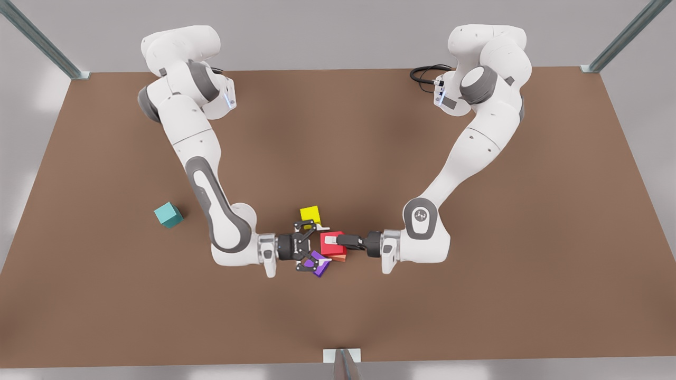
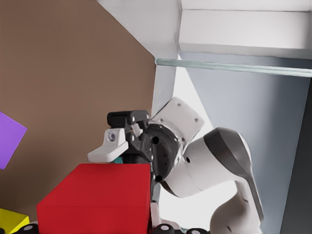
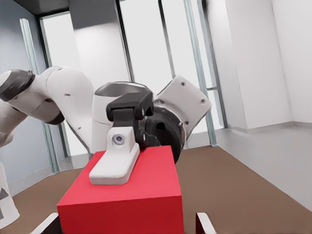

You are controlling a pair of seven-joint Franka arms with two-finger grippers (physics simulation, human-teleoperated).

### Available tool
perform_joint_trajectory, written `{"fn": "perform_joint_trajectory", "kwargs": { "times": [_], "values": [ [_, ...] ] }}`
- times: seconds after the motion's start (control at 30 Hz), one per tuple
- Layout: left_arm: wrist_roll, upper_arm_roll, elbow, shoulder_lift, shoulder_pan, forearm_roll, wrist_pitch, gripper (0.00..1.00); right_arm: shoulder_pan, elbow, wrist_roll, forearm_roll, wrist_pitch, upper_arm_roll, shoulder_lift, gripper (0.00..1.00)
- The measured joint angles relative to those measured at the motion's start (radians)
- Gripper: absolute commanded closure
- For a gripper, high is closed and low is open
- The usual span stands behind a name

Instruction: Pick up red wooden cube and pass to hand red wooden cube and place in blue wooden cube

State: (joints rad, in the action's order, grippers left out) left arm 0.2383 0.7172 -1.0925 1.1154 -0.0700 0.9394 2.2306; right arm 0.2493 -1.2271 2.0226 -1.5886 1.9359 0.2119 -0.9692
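2 grippers meeting mid-table [image 1: 475, 295]: right gripper [image 1: 335, 241] clamped on red cube [image 1: 328, 249], left gripper [image 1: 316, 244] spread open beside it; purple cube [image 1: 320, 265] and yellow cube [image 1: 310, 213] crowding close; blue cube [image 1: 168, 215] well apart.

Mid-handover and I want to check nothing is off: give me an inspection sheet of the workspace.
Surface: brown table, flat.
Job's things: red wooden cube between the grippers; blue wooden cube alone at the front view's left.
Clutter: yellow cube, purple cube, salmon cube crowd the handover spot.
Grippers: right gripper shut on the red cube; left gripper open, facing it.
Cables: black loop by the right arm's base.
Surroundings: metal frame posts, grey walls.
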Motion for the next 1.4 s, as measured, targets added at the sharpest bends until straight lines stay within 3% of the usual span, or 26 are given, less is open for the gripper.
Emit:
{"fn": "perform_joint_trajectory", "kwargs": {
  "times": [0.17,0.23,0.27,0.3,0.37,0.5,0.57,0.6,0.63,0.67,0.7,1.07,1.27,1.33,1.4],
  "values": [
    [0.003,0.000,0.001,0.000,-0.007,0.001,0.015,0.47,0.013,-0.001,0.023,-0.022,0.011,0.009,-0.015,0.03],
    [0.004,0.000,0.001,0.000,-0.008,0.001,0.019,0.47,0.013,0.001,0.031,-0.025,0.014,0.011,-0.015,0.10],
    [0.004,0.000,0.001,0.000,-0.008,0.001,0.020,0.47,0.013,0.001,0.034,-0.027,0.015,0.013,-0.015,0.16],
    [0.005,0.000,0.001,0.000,-0.008,0.001,0.022,0.47,0.012,0.002,0.038,-0.028,0.016,0.013,-0.016,0.29],
    [0.005,0.001,0.001,0.001,-0.009,0.000,0.023,0.47,0.011,0.003,0.043,-0.028,0.017,0.013,-0.016,0.39],
    [0.006,0.001,0.001,0.003,-0.010,0.000,0.026,0.46,0.010,0.002,0.053,-0.028,0.017,0.013,-0.016,0.40],
    [0.008,0.001,0.001,0.004,-0.010,0.002,0.026,0.36,0.009,0.002,0.057,-0.028,0.017,0.014,-0.016,0.40],
    [0.010,0.001,0.001,0.004,-0.010,0.004,0.026,0.35,0.008,0.002,0.059,-0.028,0.017,0.014,-0.015,0.40],
    [0.013,0.000,0.001,0.004,-0.010,0.007,0.025,0.12,0.007,0.002,0.060,-0.028,0.017,0.015,-0.015,0.40],
    [0.017,0.000,0.001,0.004,-0.010,0.012,0.024,0.06,0.007,0.002,0.062,-0.028,0.017,0.016,-0.014,0.40],
    [0.021,0.000,0.000,0.004,-0.010,0.015,0.024,0.00,0.007,0.002,0.063,-0.028,0.017,0.016,-0.014,0.47],
    [0.047,0.000,0.000,-0.001,-0.005,0.020,0.020,0.00,-0.023,-0.011,0.072,-0.018,0.011,0.013,-0.005,0.49],
    [0.057,0.001,-0.047,-0.027,0.158,-0.017,-0.069,0.00,-0.145,-0.015,0.075,0.052,-0.054,0.010,0.013,0.49],
    [0.054,0.001,-0.055,-0.050,0.237,-0.103,-0.148,0.00,-0.232,-0.012,0.068,0.170,-0.107,0.007,0.021,0.49],
    [0.027,0.002,-0.031,-0.141,0.282,-0.352,-0.320,0.00,-0.333,-0.011,0.051,0.350,-0.178,0.006,0.049,0.49]
  ]
}}
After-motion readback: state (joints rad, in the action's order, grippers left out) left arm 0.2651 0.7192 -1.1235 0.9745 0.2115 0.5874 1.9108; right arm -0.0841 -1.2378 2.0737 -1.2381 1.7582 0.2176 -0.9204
